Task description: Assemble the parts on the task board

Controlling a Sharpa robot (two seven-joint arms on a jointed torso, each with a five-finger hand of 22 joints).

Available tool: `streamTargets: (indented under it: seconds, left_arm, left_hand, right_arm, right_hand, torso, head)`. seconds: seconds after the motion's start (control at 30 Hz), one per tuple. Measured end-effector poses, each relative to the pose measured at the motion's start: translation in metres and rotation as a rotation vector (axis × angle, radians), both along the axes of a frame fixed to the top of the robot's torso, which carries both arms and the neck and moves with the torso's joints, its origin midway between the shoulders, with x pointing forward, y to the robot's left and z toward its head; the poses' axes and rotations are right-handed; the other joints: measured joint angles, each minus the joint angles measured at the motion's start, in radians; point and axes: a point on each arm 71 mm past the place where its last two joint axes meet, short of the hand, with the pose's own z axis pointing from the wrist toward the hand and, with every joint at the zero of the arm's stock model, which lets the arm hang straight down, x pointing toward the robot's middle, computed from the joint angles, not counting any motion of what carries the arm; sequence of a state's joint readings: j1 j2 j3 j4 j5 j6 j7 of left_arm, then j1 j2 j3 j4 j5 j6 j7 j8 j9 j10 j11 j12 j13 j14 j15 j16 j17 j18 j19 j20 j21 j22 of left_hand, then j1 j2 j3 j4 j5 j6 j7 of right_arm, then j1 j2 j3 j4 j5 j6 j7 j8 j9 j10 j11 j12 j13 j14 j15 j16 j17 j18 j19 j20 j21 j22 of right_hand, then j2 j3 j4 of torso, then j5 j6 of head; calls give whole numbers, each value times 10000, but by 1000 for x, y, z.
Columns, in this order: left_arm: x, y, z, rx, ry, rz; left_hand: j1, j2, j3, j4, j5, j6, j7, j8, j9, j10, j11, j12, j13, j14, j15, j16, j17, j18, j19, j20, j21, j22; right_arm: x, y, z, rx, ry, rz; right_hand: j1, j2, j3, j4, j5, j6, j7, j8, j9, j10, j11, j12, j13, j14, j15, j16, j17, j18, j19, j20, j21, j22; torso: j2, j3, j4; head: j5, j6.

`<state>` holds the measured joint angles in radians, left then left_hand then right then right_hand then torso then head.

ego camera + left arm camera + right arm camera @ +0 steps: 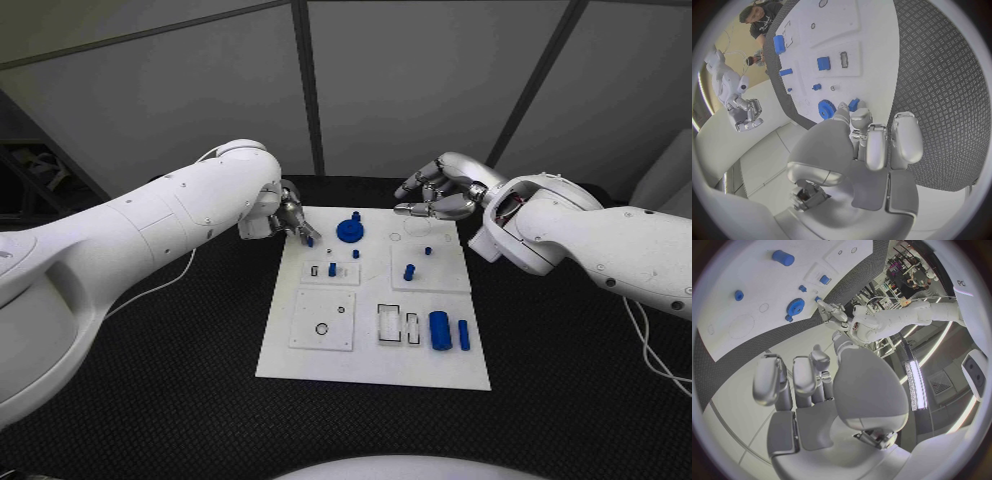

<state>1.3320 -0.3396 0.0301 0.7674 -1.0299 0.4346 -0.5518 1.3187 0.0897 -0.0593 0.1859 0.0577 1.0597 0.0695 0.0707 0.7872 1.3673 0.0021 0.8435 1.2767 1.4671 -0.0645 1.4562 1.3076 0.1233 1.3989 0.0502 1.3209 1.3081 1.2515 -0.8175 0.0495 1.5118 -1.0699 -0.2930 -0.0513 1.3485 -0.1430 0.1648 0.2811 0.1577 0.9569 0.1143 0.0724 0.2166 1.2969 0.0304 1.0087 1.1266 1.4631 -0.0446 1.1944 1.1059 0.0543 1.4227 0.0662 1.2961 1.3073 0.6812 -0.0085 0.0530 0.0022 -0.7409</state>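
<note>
The white task board (372, 362) lies mid-table. A blue gear (351, 231) stands near its far edge, and small blue pegs (410, 271) stand in the middle plates. A blue cylinder (440, 329) and a thin blue bar (463, 334) lie at the near right. My left hand (289, 214) hovers over the board's far left corner, close to a small blue part (854, 104) beside the gear (826, 108). My right hand (449, 194) hangs above the far right edge, fingers loosely apart, holding nothing. The right wrist view shows the gear (796, 305) and the left hand (833, 313).
The black table (173, 380) surrounds the board on all sides. Grey wall panels stand behind it. Recessed white plates (323, 319) and empty slots (389, 323) take up the board's near half.
</note>
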Motion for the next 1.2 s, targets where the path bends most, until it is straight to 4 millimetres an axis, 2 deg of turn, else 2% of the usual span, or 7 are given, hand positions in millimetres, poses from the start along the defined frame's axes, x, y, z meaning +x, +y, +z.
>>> streamTargets:
  seconds: [0.33,0.5,0.6,0.83,0.9,1.0,1.2]
  left_arm:
    - [0,0,0,9,17,3]
    - [1,0,1,-5,14,10]
    - [1,0,1,-33,21,15]
    - [0,1,0,-183,141,24]
    - [0,2,-1,-240,182,27]
    - [-1,3,-3,-312,232,41]
    - [-3,7,-2,-488,239,63]
  left_hand:
    - [150,150,58,-202,44,36,-36,0,-77,38,-38,85,-1,0,0,40,0,0,36,-36,41,-1]
    - [639,469,395,-753,1133,31,-32,-14,-280,13,-53,85,-51,0,2,40,0,0,36,-36,40,-2]
    - [972,569,866,-1220,1040,-62,-12,-82,-390,-23,-83,26,-130,-16,19,40,0,0,72,-72,62,-2]
    - [1084,519,1408,-686,1894,-156,105,-27,-447,-41,-65,-34,-291,-24,29,117,0,1,79,-64,111,-2]
    - [285,169,2295,-564,2041,-71,185,238,-405,-38,-63,-34,-334,-23,29,117,0,1,108,-36,118,-2]
    - [-549,-223,3695,-1128,2242,-54,194,407,-192,13,-12,-27,-356,-7,45,116,0,2,108,-36,118,-2]
    - [-1168,-503,4313,-1189,2996,-28,174,639,118,113,-42,148,-350,-6,47,156,0,1,107,-35,157,-3]
  right_arm:
    - [0,1,0,4,2,19]
    - [0,1,0,3,3,19]
    - [0,1,0,2,3,17]
    - [0,1,0,-2,5,14]
    - [0,0,0,-4,6,11]
    - [0,0,0,-5,7,9]
    - [0,0,0,-9,9,4]
  right_hand:
    - [0,0,0,0,0,0,0,0,0,0,0,0,0,0,0,0,-1,-1,0,0,0,0]
    - [0,0,0,0,0,0,0,0,9,0,0,49,0,0,0,0,11,1,0,0,0,0]
    - [0,0,0,0,0,0,0,0,11,0,0,48,1,0,0,0,11,0,0,0,0,0]
    - [0,0,0,0,0,0,0,0,10,0,0,49,1,0,0,0,10,-1,0,0,0,0]
    - [0,0,0,0,0,0,0,0,9,0,0,49,0,0,0,0,10,0,0,0,0,0]
    - [0,0,0,0,0,0,0,0,9,0,0,48,0,0,0,0,10,0,0,0,0,0]
    - [0,0,0,0,0,0,0,0,8,0,0,48,0,0,0,0,18,0,0,0,0,0]
  torso:
    - [-3,0,0]
    - [-5,0,1]
    - [-7,0,9]
    - [-11,-3,11]
    - [-10,-4,12]
    - [-10,-5,20]
    - [-12,-4,29]
  head:
    - [-4,1]
    - [-4,8]
    - [-4,0]
    - [17,-3]
    - [21,-3]
    - [28,-3]
    - [58,18]
